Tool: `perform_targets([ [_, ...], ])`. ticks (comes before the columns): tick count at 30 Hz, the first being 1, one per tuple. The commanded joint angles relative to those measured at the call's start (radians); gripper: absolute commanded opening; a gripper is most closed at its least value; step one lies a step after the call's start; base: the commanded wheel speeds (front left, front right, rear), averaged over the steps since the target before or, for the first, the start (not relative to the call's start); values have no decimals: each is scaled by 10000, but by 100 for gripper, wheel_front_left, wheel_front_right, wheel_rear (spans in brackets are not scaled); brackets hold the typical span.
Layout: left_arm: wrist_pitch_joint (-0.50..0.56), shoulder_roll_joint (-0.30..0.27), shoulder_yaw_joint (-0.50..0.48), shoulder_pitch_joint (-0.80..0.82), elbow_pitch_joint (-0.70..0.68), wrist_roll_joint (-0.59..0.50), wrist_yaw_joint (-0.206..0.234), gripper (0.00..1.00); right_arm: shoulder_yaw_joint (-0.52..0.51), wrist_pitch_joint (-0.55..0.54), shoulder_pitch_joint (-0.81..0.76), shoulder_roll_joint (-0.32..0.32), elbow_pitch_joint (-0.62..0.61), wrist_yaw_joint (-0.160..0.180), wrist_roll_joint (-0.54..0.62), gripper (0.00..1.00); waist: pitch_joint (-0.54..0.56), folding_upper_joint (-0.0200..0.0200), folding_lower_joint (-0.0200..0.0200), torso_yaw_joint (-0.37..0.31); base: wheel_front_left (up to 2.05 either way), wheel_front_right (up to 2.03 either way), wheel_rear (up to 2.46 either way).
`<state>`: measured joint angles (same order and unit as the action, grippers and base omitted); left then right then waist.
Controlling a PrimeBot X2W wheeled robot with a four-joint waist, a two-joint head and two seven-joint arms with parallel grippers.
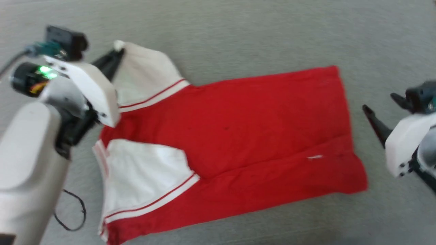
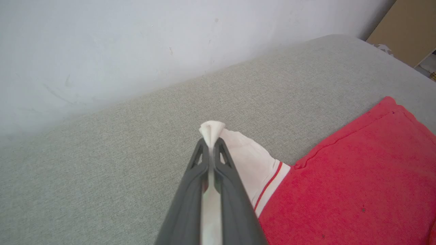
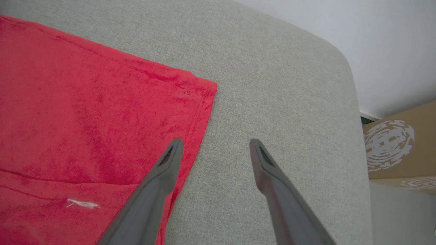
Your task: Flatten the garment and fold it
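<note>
The garment is a red shirt with white short sleeves and striped trim, lying spread across the grey surface with its plain side up. My left gripper is shut on the tip of the far white sleeve; in the left wrist view the pinched sleeve bunches out past the left gripper, with the garment to the right. My right gripper hangs open just off the shirt's hem side. In the right wrist view the right gripper straddles the hem edge of the garment, above it.
A grey fabric surface carries the shirt, with bare room around it. A pale wall rises behind it. A cardboard box stands past the rounded edge. A thin black cable hangs by my left arm.
</note>
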<state>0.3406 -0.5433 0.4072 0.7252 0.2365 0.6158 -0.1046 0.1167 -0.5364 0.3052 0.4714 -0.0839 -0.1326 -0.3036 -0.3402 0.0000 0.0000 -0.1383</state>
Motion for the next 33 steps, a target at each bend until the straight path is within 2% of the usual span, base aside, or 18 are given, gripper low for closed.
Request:
perform_targets([
  [1,-101,40,131,-308,-430,-95,-4,0,294,-352,419,369,221,19,-261,100,131,0,0,1100,0,0,0],
  [8,-144,256,582,-1084,-2416,-292,279,0,1380,-1358,2042,1790,1519,19,-839,100,-401,0,0,2101,0,0,0],
  [15,-235,474,955,-1433,-3506,-484,446,0,2502,-1557,3232,2529,3053,19,-723,100,-867,0,0,2841,0,0,0],
  [21,-339,709,1184,-1500,-3678,-519,490,0,3500,-1319,3325,2611,4482,19,-643,100,-973,0,0,3205,0,0,0],
  [26,-485,821,1287,-1550,-3503,-471,454,0,4390,-1065,3199,2623,5215,19,-1089,100,-920,0,0,3267,0,0,0],
  [27,-516,830,1288,-1565,-3453,-461,456,0,4569,-1058,3186,2643,5298,19,-1205,45,-896,0,0,3250,0,0,0],
  [28,-553,836,1278,-1583,-3401,-451,469,0,4714,-1021,3200,2667,5367,19,-1305,0,-866,0,0,3224,0,0,0],
  [33,-775,849,1170,-1729,-3191,-405,587,0,4771,-265,3519,2694,5613,19,-1461,0,-624,0,0,3053,0,0,0],
])
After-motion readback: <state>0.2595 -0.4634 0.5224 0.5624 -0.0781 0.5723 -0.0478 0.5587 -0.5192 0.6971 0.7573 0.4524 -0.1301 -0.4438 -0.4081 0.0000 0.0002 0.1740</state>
